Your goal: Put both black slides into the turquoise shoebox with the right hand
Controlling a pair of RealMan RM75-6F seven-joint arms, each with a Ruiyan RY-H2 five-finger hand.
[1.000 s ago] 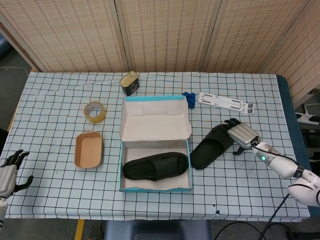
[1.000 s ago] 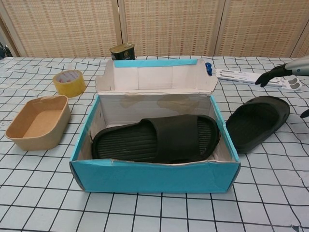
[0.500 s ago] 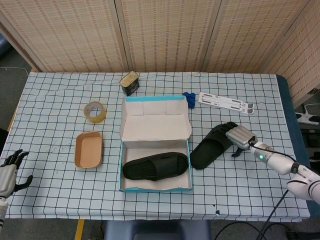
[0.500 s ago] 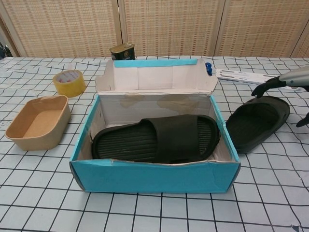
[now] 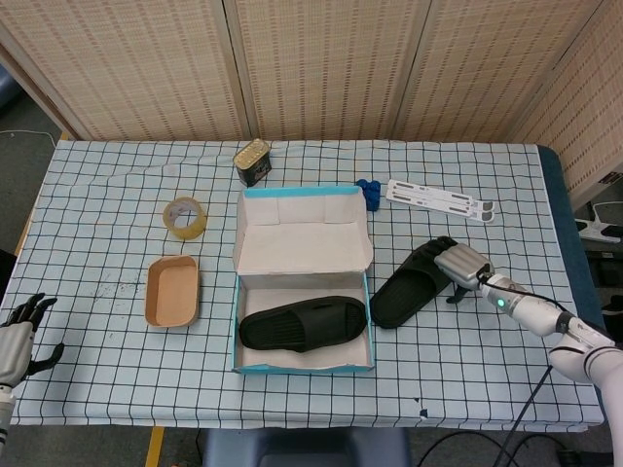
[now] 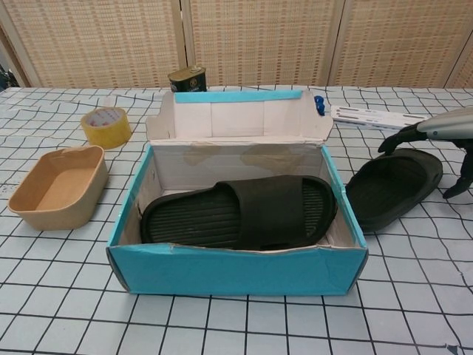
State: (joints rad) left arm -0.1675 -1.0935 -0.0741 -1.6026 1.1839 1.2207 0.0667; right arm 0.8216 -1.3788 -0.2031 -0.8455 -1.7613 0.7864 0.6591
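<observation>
The right hand [image 5: 461, 263] is at the far right end of the second black slide [image 5: 413, 284], which lies on the counter [image 5: 117, 204] just right of the turquoise shoebox [image 5: 303, 367]. A second ago the hand was a bit farther right and higher up. Now it has come in closer and lower over the slide's end. In the chest view its dark fingers [image 6: 395, 137] curl over the far edge of the slide and the thumb reaches down on the right side. The fingers are still open and do not hold the slide yet. The slide has not moved and lies flat.

The first black slide [image 5: 303, 324] lies inside the shoebox, in the same spot as before. The box lid stands open at the far side.

The left hand [image 5: 19, 336] rests at the near left edge of the counter with its fingers spread and nothing in them. It has not moved.

Left of the box are a tan tray [image 5: 172, 290] and a roll of tape [image 5: 184, 216]. A tin can [image 5: 252, 161] stands far behind the box.
</observation>
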